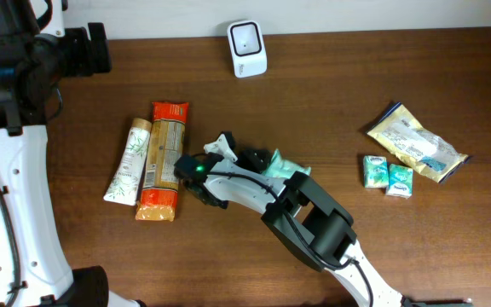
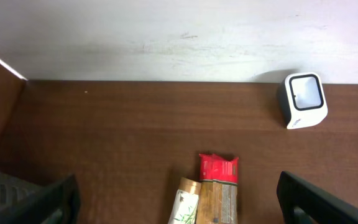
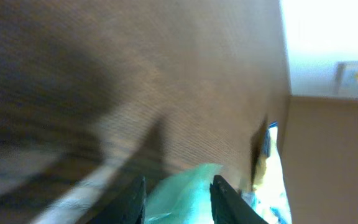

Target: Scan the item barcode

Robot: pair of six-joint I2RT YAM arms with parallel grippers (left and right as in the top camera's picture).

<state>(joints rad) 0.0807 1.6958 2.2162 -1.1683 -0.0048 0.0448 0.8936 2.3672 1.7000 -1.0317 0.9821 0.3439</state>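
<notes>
Right tool (image 3: pixel 179 182): fingers a little apart with the mint-green packet (image 1: pixel 288 167) between them. The wrist view is too blurred to tell whether they are pinching it or only flanking it.
Left tool (image 2: pixel 178 180): spread wide and holding nothing, parked at the far left edge of the desk (image 1: pixel 331 94).
Scanner (image 1: pixel 247 47): a small white unit standing at the back of the desk, window facing forward, well apart from the packet.
Risk, loose hold: if the fingers are not pressing the thin, soft packet, a lift would likely leave it behind or let it slide out on the way to the scanner.
Risk, floppy wrapper: held by one end, the packet may sag or fold, so the barcode could reach the window creased or turned away and fail to read.
Risk, hidden code: no barcode shows in any view. The printed side may face the desk or a finger, and the wrist would need turning.
Risk, neighbours: the orange snack packet (image 1: pixel 162 162) and the cream tube (image 1: pixel 130 162) lie just beside the right arm's wrist, so a wide swing could push them.
Item relative to tool: mid-desk, in front of the scanner, one end between the right tool's fingertips and the rest trailing away towards the right. It is well apart from the left tool.
</notes>
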